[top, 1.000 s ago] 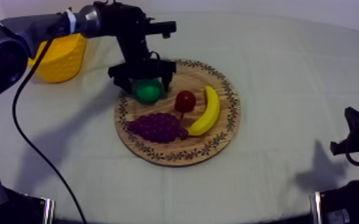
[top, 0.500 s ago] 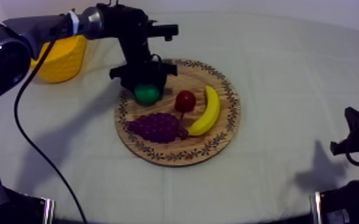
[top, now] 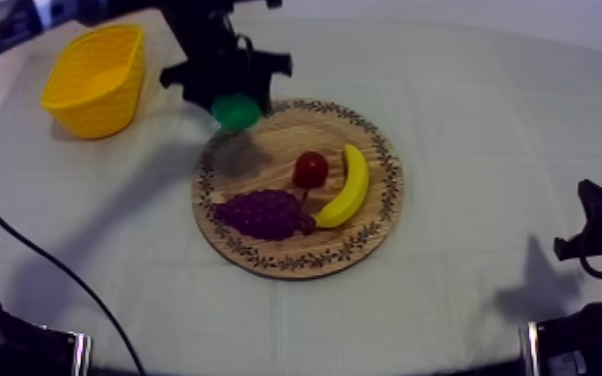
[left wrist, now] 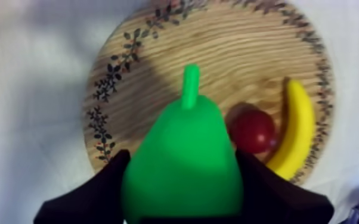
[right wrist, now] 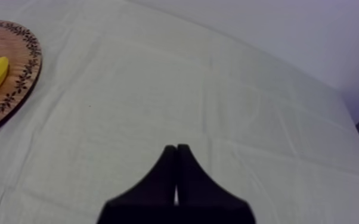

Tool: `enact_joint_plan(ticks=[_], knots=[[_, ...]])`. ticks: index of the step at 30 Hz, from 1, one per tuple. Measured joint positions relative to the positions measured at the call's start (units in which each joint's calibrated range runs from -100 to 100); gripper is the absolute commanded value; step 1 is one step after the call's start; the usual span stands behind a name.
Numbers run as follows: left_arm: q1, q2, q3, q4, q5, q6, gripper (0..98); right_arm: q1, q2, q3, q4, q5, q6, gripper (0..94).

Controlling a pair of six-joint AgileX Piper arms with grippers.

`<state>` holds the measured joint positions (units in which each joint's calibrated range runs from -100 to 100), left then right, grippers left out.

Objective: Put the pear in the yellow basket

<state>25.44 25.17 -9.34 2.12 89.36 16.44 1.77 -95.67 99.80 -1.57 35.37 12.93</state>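
Two fingers (left wrist: pixel 92 199) of the left gripper (top: pixel 227 85) clamp the pear (top: pixel 235 110), held above the upper-left rim of the wooden board (top: pixel 365 235); the yellow basket (top: pixel 95 105) sits at upper left. Fingers of the right gripper (right wrist: pixel 176 149) lie pressed together on nothing.

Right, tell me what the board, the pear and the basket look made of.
The wooden board looks like real wood: the grain lines are plain to see, the finish is matte, and a dark leaf pattern runs round the rim. The pear is probably smooth plastic, an even bright green with no texture. The yellow basket is likely moulded plastic, with a woven-looking wall.
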Motion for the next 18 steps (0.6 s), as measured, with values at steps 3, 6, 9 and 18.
enact_joint_plan(ticks=[3, 6, 9, 18], knots=[[0.3, -4.4, -2.5, -0.16, 2.8, -0.3, 40.2, 0.0, 0.0, 0.0, 0.0, 0.0, 0.0, 0.4], [0.6, -7.8, -5.4, -0.58, 5.6, -0.6, 39.7, 0.0, 0.0, 0.0, 0.0, 0.0, 0.0, 0.4], [0.7, -10.3, -7.8, -0.73, 7.9, -1.1, 39.2, 0.0, 0.0, 0.0, 0.0, 0.0, 0.0, 0.4], [-2.0, -14.3, -5.2, -2.12, 8.8, -3.2, 38.8, 0.0, 0.0, 0.0, 0.1, 0.0, 0.0, 0.4]])
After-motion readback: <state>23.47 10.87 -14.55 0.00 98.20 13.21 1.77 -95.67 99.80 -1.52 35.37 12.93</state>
